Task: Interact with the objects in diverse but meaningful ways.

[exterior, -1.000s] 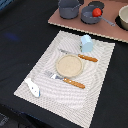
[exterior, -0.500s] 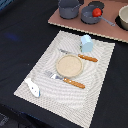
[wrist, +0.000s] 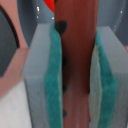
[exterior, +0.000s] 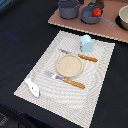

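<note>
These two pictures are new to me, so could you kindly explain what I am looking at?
Both show one robot arm's workspace at the same moment. The wide picture comes from a camera off the arm. It shows a striped placemat with a round plate between a knife and a fork, both orange-handled. A pale blue cup stands at the mat's far edge and a small white object lies near its corner. Behind, on a board, sit grey pots, one holding a red tomato.

The close picture comes from a camera on the arm's wrist. It looks down between the tool and its green pads, which are closed on a brown sausage.
</note>
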